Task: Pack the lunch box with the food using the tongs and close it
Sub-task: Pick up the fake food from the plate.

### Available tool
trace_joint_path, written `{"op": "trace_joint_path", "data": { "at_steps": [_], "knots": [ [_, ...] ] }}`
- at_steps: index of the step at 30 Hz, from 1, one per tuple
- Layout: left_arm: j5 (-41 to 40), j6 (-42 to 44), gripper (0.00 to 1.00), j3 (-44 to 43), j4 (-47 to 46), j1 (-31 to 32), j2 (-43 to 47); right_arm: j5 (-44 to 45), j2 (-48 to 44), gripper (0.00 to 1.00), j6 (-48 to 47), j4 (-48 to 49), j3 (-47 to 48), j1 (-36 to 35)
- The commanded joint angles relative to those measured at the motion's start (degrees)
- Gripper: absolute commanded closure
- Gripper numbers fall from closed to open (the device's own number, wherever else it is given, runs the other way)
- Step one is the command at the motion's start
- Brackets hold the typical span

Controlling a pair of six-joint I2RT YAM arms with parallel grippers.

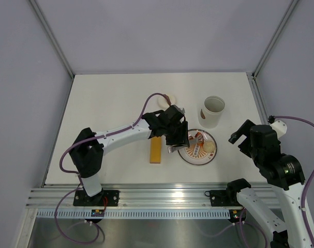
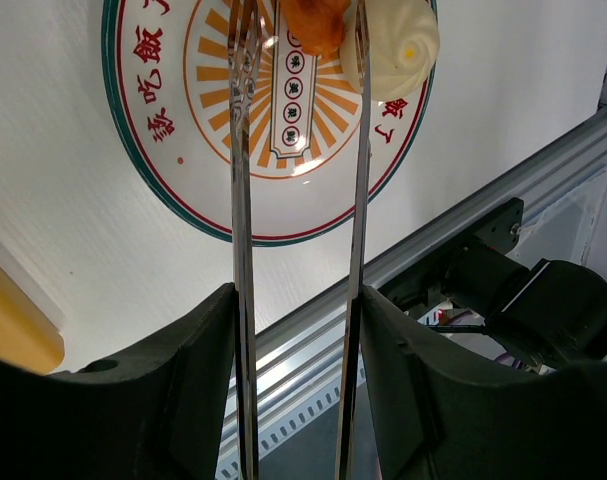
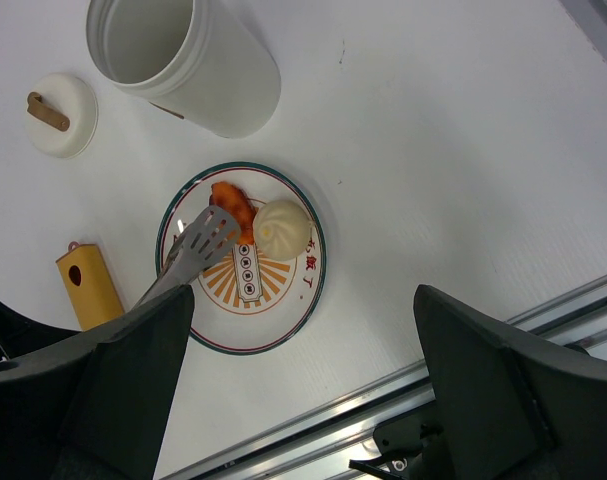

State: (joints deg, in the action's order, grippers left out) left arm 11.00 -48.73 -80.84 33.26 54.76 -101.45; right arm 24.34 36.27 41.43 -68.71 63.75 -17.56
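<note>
Squeezing the tongs (image 2: 241,200) about halfway, the left gripper (image 2: 298,300) has both thin metal arms pinched between its fingers partway along their length, and the two blades reach out over the plate (image 3: 283,335). Their tips sit either side of the orange-red piece (image 3: 233,205), which lies touching the pale bun (image 3: 281,228). No view makes clear whether the blades already press on it. The right gripper (image 1: 242,133) hangs wide open and empty, off to the right of the plate. The lunch box (image 1: 212,112) stands upright and uncovered just beyond the plate. Its lid (image 3: 61,115) lies apart on the table, and an orange bar (image 1: 156,150) lies left of the plate.

The orange-red piece looks small, light and glossy, so it will probably slide on the smooth plate and on bare metal. A pinch across its widest middle, with the blades kept low, seems safest. The bun looks soft and round, likely to dent or roll out, so it wants a gentle grip just below its middle. The tongs look springy and thin, and may twist in the fingers if squeezed off-centre.
</note>
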Motion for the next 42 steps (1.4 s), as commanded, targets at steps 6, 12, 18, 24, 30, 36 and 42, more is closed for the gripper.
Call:
{"op": "trace_joint_path", "data": {
  "at_steps": [6,12,18,24,30,36,42],
  "knots": [
    [-0.90,0.21,0.47,-1.78,-1.88,-0.01,-0.59,0.45,0.20,0.00,0.58,0.24,0.50,-0.10],
    [0.24,0.13,0.48,-2.92,-2.40,-0.01,-2.78,0.62,-0.15,0.01,0.67,-0.11,0.59,-0.10],
    [0.68,0.21,0.48,-3.71,-2.41,-0.01,-3.75,0.71,0.03,0.00,0.67,-0.02,0.94,-0.10],
    [1.82,0.48,0.50,-4.24,-2.49,-0.01,-3.93,0.71,-0.24,0.00,0.85,-0.02,0.68,-0.10],
    [4.81,1.01,0.50,-5.65,-2.67,-0.01,-4.37,0.62,-0.15,0.01,0.76,0.06,0.68,-0.19],
    [6.05,0.57,0.50,-5.21,-3.63,-0.01,-5.07,0.53,0.03,0.01,0.76,0.24,0.68,-0.19],
    [6.57,0.21,0.52,-5.12,-4.08,0.08,-5.78,0.62,-0.15,0.01,0.76,0.06,0.77,-0.10]
  ]
}}
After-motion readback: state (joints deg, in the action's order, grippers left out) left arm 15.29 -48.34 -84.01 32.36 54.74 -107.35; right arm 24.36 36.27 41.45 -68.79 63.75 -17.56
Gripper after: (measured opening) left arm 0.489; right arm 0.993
